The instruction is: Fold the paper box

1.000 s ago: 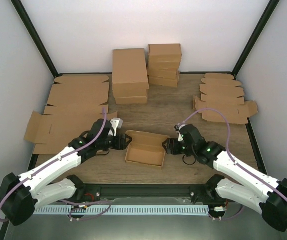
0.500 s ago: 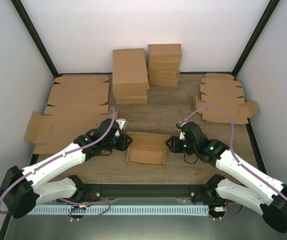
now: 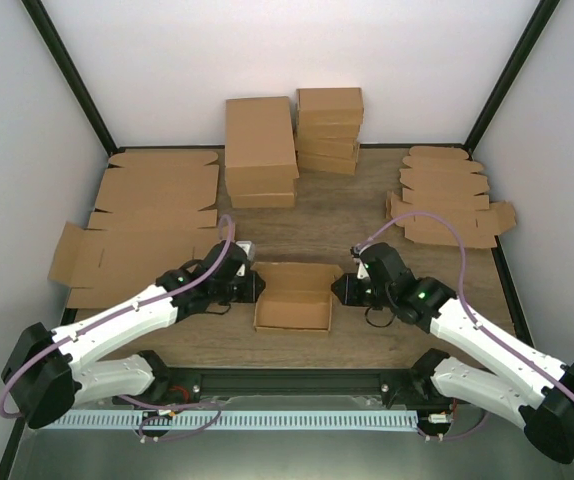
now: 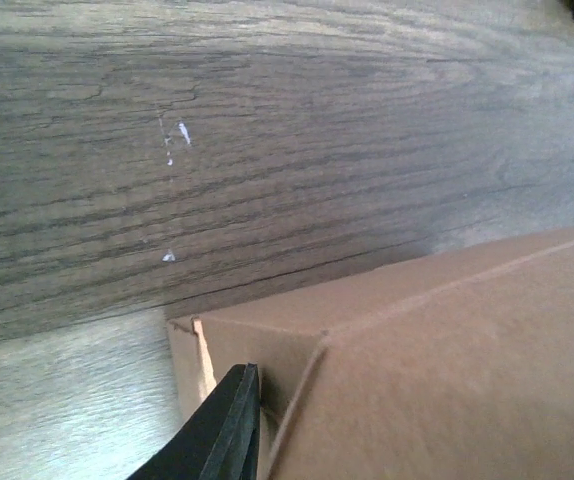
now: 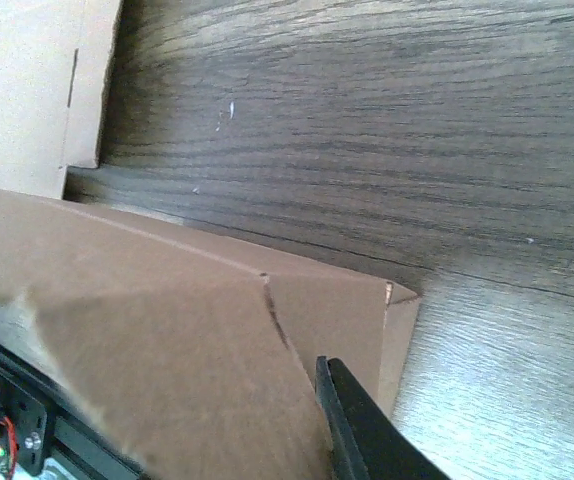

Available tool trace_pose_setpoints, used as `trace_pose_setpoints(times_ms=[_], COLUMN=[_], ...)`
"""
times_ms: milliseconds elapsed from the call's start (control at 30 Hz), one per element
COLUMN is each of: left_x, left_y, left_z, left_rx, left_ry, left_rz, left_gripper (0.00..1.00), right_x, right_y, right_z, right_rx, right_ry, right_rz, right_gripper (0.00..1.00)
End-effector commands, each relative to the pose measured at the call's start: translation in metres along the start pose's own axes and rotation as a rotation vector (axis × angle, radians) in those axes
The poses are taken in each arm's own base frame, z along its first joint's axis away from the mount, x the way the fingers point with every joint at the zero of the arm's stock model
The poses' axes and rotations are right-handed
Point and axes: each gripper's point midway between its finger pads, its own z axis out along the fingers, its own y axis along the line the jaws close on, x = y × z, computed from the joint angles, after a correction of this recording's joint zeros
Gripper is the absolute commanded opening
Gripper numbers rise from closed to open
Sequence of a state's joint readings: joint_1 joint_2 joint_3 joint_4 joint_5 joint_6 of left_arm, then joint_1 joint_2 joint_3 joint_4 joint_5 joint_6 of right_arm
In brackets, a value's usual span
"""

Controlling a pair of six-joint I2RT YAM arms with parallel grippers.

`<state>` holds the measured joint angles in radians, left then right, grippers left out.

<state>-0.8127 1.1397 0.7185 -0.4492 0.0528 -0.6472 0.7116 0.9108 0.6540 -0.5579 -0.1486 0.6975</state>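
Observation:
The paper box (image 3: 293, 298) is a small, shallow brown carton lying open-topped on the wooden table between the two arms. My left gripper (image 3: 256, 285) is at its left end, shut on that end wall. In the left wrist view one black finger (image 4: 222, 430) presses the outside of the wall of the box (image 4: 447, 360), and the other finger is hidden behind the cardboard. My right gripper (image 3: 335, 290) is shut on the right end wall. There too a single finger (image 5: 352, 420) lies against the box (image 5: 167, 330).
Two stacks of folded brown boxes (image 3: 260, 150) (image 3: 329, 130) stand at the back. Large flat cardboard blanks (image 3: 147, 220) cover the left side of the table. Smaller flat blanks (image 3: 447, 195) lie at the back right. Black frame posts rise at both back corners.
Both grippers have stayed at the box's ends and closed on the end walls. The end flaps now stand upright, and the box sits squarer to the table edge.

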Motion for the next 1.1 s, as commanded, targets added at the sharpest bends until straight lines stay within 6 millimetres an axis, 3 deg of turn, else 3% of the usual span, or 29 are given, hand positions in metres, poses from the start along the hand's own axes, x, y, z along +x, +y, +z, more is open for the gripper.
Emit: trace_pose_setpoints(times_ms=[0,233,633,833,900,1067], left_x=[-0.010,-0.012,0.004,0.002,-0.001,-0.002], left_y=[-0.017,-0.015,-0.005,-0.006,-0.007,-0.005], left_z=[-0.003,0.000,0.012,0.012,0.008,-0.006], left_rx=[0.067,0.048,0.043,0.028,0.020,-0.008], left_ry=[-0.047,-0.066,-0.054,-0.048,-0.050,-0.046], left_rz=[-0.103,-0.117,-0.131,-0.110,-0.097,-0.063], left_gripper=[0.21,0.17,0.16,0.16,0.18,0.48], right_x=[-0.004,-0.008,0.013,0.005,0.002,0.001], right_y=[0.015,0.019,-0.002,-0.005,-0.007,-0.013], right_z=[0.001,0.008,0.027,0.028,0.027,0.027], right_rx=[-0.066,-0.101,-0.005,0.037,0.053,0.089], right_ry=[-0.018,-0.045,-0.009,-0.028,-0.036,-0.046], right_rz=[0.046,0.087,0.070,0.030,0.011,-0.024], right_gripper=[0.15,0.13,0.07,0.07,0.06,0.06])
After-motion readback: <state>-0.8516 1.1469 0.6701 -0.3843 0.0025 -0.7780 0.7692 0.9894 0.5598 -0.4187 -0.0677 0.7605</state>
